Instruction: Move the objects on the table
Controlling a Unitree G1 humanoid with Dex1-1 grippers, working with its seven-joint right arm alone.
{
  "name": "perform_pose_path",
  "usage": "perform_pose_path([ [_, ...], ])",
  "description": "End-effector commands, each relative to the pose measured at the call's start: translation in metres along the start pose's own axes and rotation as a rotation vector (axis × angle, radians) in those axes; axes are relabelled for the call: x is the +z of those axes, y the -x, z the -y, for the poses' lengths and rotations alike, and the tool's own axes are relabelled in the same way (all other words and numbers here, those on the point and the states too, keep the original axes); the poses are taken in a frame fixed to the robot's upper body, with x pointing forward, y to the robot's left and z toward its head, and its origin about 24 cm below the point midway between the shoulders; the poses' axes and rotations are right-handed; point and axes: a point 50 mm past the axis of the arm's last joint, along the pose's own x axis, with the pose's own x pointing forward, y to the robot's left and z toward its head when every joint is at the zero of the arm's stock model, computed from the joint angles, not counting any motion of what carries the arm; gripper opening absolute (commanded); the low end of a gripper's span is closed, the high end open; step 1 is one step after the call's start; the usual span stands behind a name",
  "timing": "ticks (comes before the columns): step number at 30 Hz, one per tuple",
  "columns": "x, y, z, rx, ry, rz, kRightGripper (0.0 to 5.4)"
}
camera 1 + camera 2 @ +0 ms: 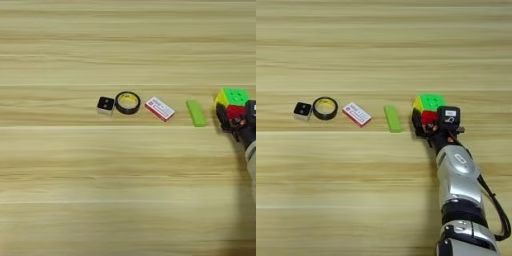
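Right gripper (431,122) sits at the puzzle cube (428,106), black fingers (417,121) on either side of its lower, red-faced part. Fingers are still partly open around the cube; not yet a grasp. Cannot tell whether the cube rests on the tabletop (381,200) or is lifted slightly. Silver forearm (458,175) enters from the bottom right.

Layout, one loose row, left to right:
- small black-and-white block (302,110), far left
- black ring (325,108), just beside the block
- flat red-and-white box (356,114), lying at an angle, near the ring
- flat green bar (392,118), roughly front-to-back, between box and cube
- cube, rightmost, apart from the bar

Progress (judgement): early. Only the cube is being engaged. The other four items lie untouched in the row, only the bar near the gripper. No target spot is marked on the tabletop, so the destination cannot be read.

Remaining, as far as can be judged: grasp, carry and set down the cube, then deal with the bar, box, ring and block if they are to be shifted as well.
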Motion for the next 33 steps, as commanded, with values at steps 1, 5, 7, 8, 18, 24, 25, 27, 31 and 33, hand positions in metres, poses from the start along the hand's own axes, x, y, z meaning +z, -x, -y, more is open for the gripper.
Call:
perform_pose_path([
  [1, 0.041, -0.015, 0.005, -0.001, 0.043, 0.15, 3.52],
  [5, 0.041, -0.015, 0.004, 0.003, 0.043, 0.152, 3.32],
  [7, 0.041, -0.014, 0.004, 0.005, 0.043, 0.154, 3.32],
  [8, 0.041, -0.014, 0.003, 0.007, 0.043, 0.155, 3.32],
  [18, 0.052, -0.004, -0.01, 0.053, 0.065, 0.234, 3.32],
  [24, 0.067, 0.014, -0.038, 0.14, 0.084, 0.301, 3.32],
  [25, 0.069, 0.016, -0.042, 0.152, 0.085, 0.308, 3.32],
  [27, 0.072, 0.022, -0.052, 0.183, 0.085, 0.318, 3.32],
  [31, 0.073, 0.035, -0.075, 0.266, 0.081, 0.322, 3.32],
  [33, 0.073, 0.044, -0.092, 0.341, 0.079, 0.322, 3.32],
])
